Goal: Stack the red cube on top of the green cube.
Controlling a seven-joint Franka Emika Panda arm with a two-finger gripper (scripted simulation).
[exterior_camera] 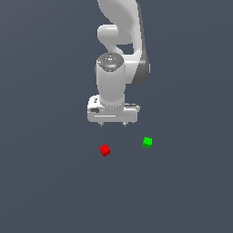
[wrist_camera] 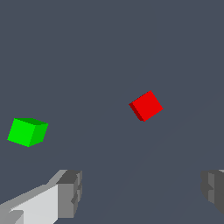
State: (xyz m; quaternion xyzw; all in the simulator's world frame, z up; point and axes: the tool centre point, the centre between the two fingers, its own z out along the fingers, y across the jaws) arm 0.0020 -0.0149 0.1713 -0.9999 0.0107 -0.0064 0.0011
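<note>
Wrist cam: gripper (wrist_camera: pixel 140 192) jaws spread wide, nothing btwn them. One grey finger pad (wrist_camera: pixel 70 192) w/ white housing behind it shows at one edge of frame, other pad only partly in shot at opposite edge. Red cube (wrist_camera: pixel 146 105) sits on the flat grey floor (wrist_camera: pixel 109 43) ahead of the fingers, rotated approx diagonal to the cam. Green cube (wrist_camera: pixel 28 131) well apart from red, off to the side nearer the first pad. Neither cube touches the gripper.
</note>
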